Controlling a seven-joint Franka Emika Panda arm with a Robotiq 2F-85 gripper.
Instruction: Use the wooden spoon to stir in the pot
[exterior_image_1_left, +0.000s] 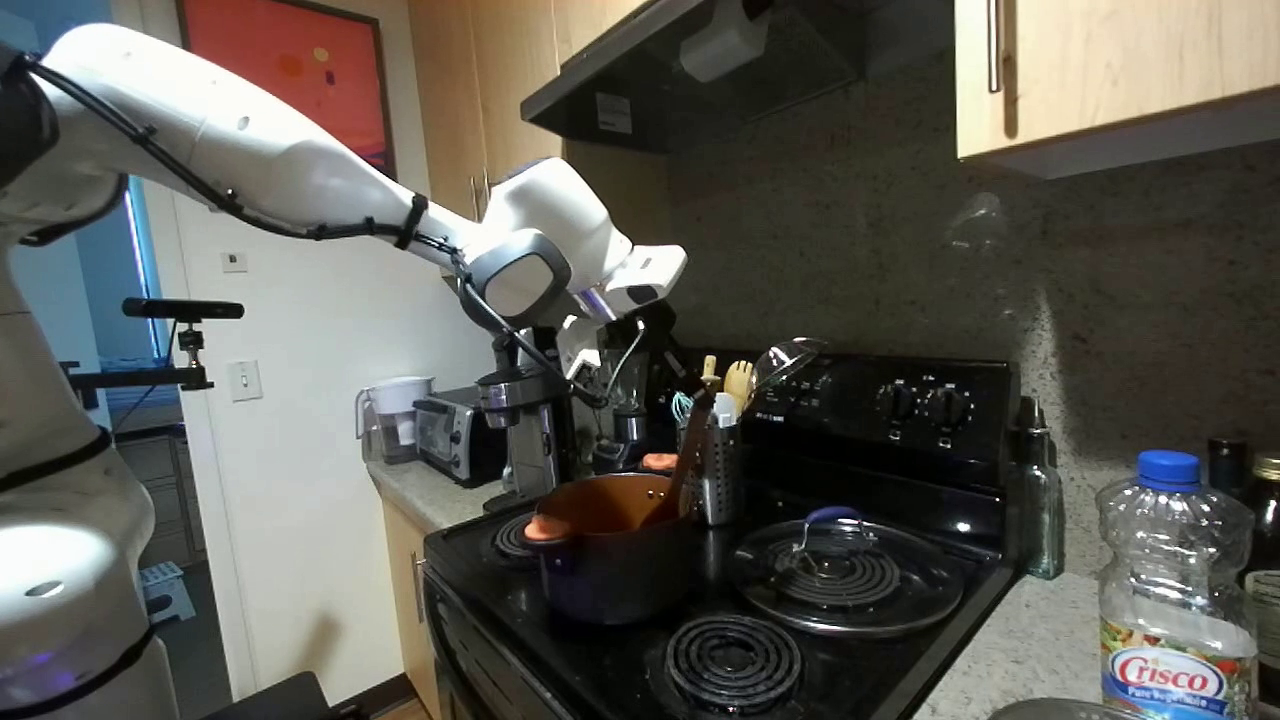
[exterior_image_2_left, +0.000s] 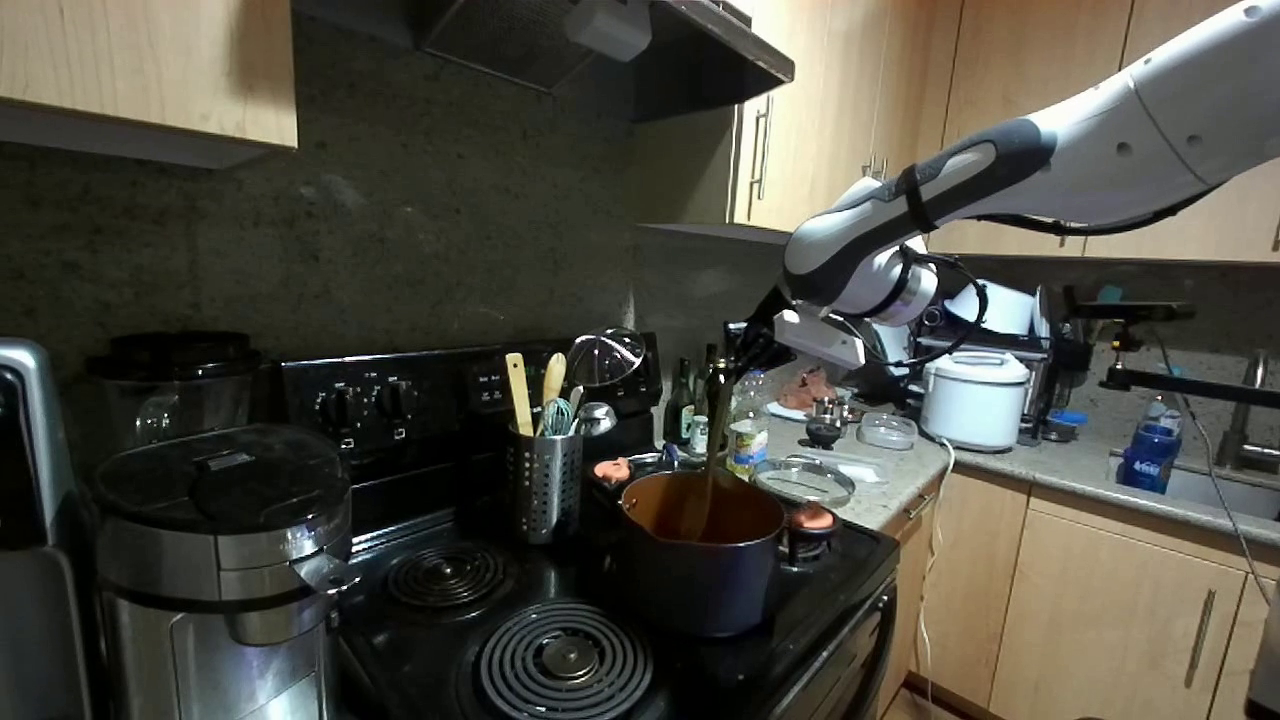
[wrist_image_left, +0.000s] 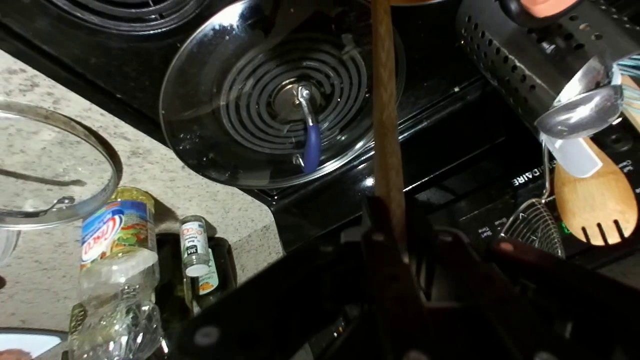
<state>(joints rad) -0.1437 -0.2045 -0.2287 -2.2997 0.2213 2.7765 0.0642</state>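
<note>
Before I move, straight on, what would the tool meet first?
Probably the round clear glass lid with blue-purple handle, depth unclear; the gripped brown wooden spoon may hit the round dark pot sooner.

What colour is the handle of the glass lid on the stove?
Purplish blue, with silvery metal at its ends; the handle shows best in the wrist view.

In an exterior view, reaches in from the upper right with a white arm (exterior_image_2_left: 1100, 150). Grips the wooden spoon (exterior_image_2_left: 712, 450) near its top in the black gripper (exterior_image_2_left: 742, 362), tilted slightly off upright, with the lower end inside the pot (exterior_image_2_left: 700, 595). Has that pot, dark outside and orange-brown within, on the stove (exterior_image_2_left: 545, 570), with two coil burners (exterior_image_2_left: 567, 658) to the left, a metal holder (exterior_image_2_left: 543, 490) of utensils (exterior_image_2_left: 519, 395) near it, and, beyond, a glass lid (exterior_image_2_left: 803, 482) and several bottles (exterior_image_2_left: 684, 405).
</note>
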